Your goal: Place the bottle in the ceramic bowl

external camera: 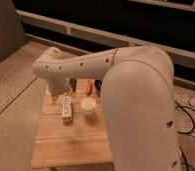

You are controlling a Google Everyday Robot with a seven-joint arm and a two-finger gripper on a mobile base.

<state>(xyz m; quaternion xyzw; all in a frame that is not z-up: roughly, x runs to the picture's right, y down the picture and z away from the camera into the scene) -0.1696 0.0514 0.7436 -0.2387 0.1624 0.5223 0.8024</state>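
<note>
Hovering near the bottle's [67, 108] far end, the gripper [57, 96] is hanging at about eleven o'clock from it. I cannot tell how wide it is standing or whether it is touching anything. The bottle is lying lengthwise on the wooden table [66, 145], at nine o'clock from the white cup [88, 106]. It is looking light, stiff and smooth, so gripping across its slim middle is seeming safest. The ceramic bowl is only partly showing.

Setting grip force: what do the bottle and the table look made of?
The bottle is probably plastic: matte whitish with faint dark marks. The table looks like wood: pale slats with visible seams. The gripper hangs by the bottle's far end.
</note>
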